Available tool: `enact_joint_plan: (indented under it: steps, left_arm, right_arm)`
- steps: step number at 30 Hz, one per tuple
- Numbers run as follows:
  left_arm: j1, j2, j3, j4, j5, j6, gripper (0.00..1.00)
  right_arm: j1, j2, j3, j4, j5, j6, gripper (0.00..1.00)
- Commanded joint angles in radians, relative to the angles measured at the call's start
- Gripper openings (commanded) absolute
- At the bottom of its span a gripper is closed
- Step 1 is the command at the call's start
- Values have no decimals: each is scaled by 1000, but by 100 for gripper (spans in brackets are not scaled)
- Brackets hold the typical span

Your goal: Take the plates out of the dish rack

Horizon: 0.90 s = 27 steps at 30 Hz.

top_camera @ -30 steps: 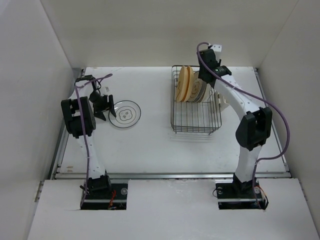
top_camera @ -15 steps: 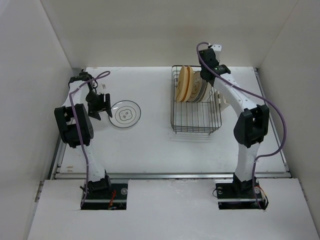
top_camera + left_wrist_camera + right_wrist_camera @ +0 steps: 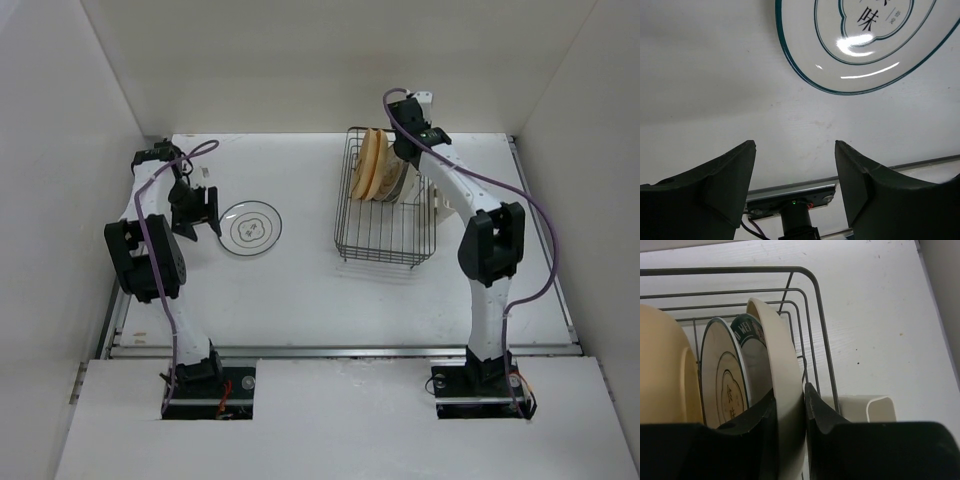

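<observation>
The dark wire dish rack (image 3: 385, 225) stands right of centre, with several plates (image 3: 378, 168) upright at its far end. My right gripper (image 3: 408, 152) is shut on the rim of the cream plate (image 3: 782, 385), the rightmost one in the rack; its jaws press both faces. Next to it stand a dark-rimmed plate (image 3: 747, 330), a white patterned plate (image 3: 722, 385) and tan plates (image 3: 665, 375). A white plate with dark rings (image 3: 250, 228) lies flat on the table at the left, also in the left wrist view (image 3: 860, 45). My left gripper (image 3: 196, 212) is open and empty just left of it.
A cream cup holder (image 3: 865, 407) hangs on the rack's right side. White walls enclose the table at the back and both sides. A metal rail (image 3: 340, 350) runs along the table's near edge.
The rack has shifted and tilted slightly left with the right gripper on the plates. The left arm has drawn back from the flat plate toward the left wall.
</observation>
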Motion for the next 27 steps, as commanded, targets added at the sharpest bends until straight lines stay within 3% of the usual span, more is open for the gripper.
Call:
enact_joint_plan:
  steps: [1,3,7,11,13,15,20,24,27]
  left_arm:
    - [2,-85,45,-62,3,23,62]
    - [2,-94,54,-71,12,23,63]
    - [2,-94,73,-80,12,32,63]
    - [2,-85,73,-90,3,32,63]
    - [2,-85,73,-90,3,43,63]
    - [2,-85,64,-90,-6,52,63]
    - [2,-85,64,-90,-17,52,63]
    - [2,-85,55,-90,-17,52,63]
    - [2,-85,55,-80,-17,52,63]
  right_arm:
    - [-17,-84,21,15,42,78,0]
    - [-17,-125,30,26,42,67,0]
    - [-17,-144,49,47,-12,39,20]
    - [-26,-135,27,47,-24,39,24]
    - [-35,-124,0,47,-52,39,36]
    - [-46,-124,-12,47,-72,39,39]
    - [-67,-124,-32,47,-132,39,40]
    - [-77,-133,-42,47,-132,58,23]
    - [-87,-133,-42,47,-141,58,18]
